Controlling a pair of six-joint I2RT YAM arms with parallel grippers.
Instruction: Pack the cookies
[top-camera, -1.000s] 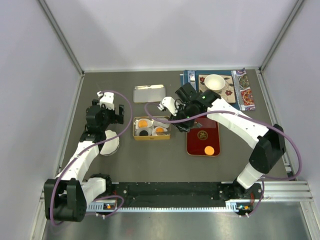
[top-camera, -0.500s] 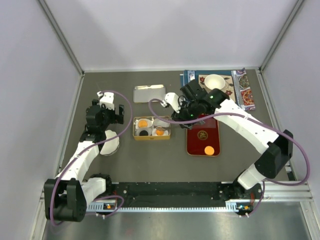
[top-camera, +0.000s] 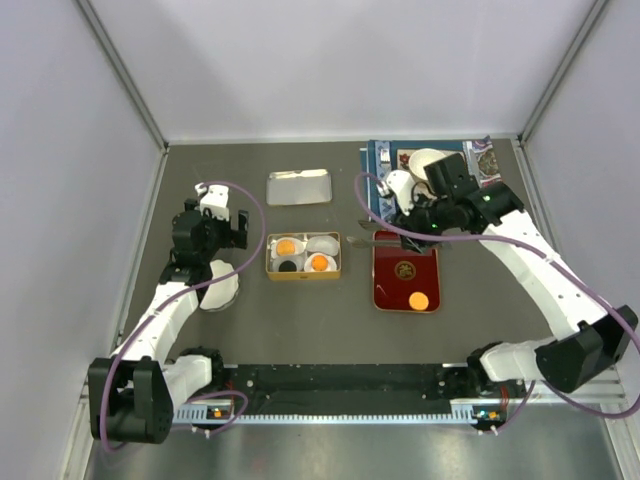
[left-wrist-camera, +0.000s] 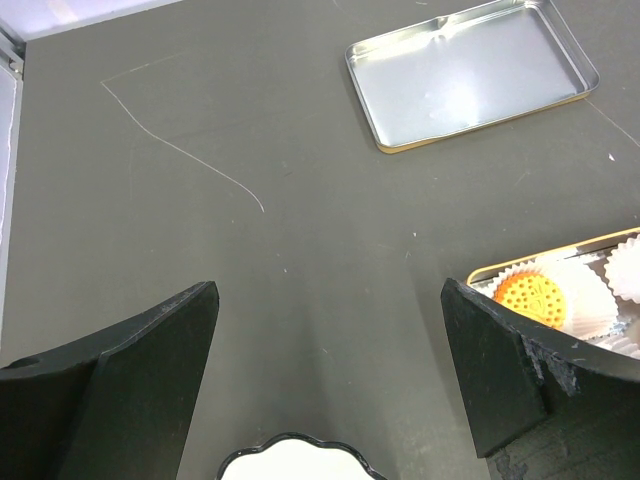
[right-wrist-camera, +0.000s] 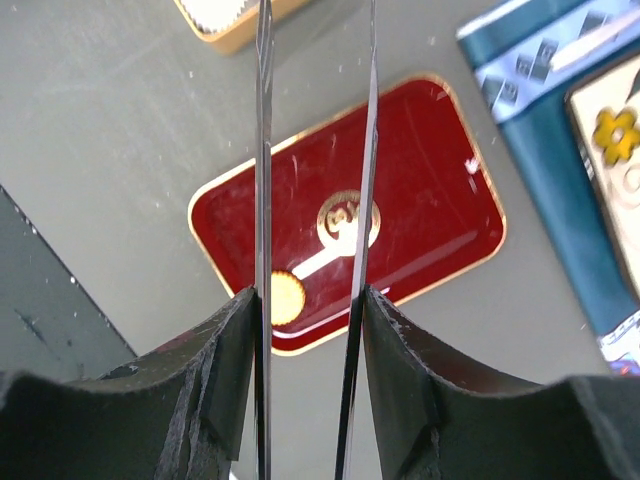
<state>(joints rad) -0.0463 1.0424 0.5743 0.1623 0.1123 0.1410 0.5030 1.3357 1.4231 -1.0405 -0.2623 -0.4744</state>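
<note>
Swinging the right gripper (right-wrist-camera: 310, 297), clamped on tweezers (right-wrist-camera: 263, 150), rightward from the tin (top-camera: 303, 276) to the red tray (right-wrist-camera: 420, 200) (left gripper (left-wrist-camera: 327, 300) gaping, idle); needing both tips straddling the last orange cookie (top-camera: 418, 300) at its near edge.

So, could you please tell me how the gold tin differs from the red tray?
The gold tin holds paper cups, three with cookies; the red tray carries one bare orange cookie. The tin is plain gold; the tray is glossy red with a gold emblem. Both are rounded rectangles.
</note>
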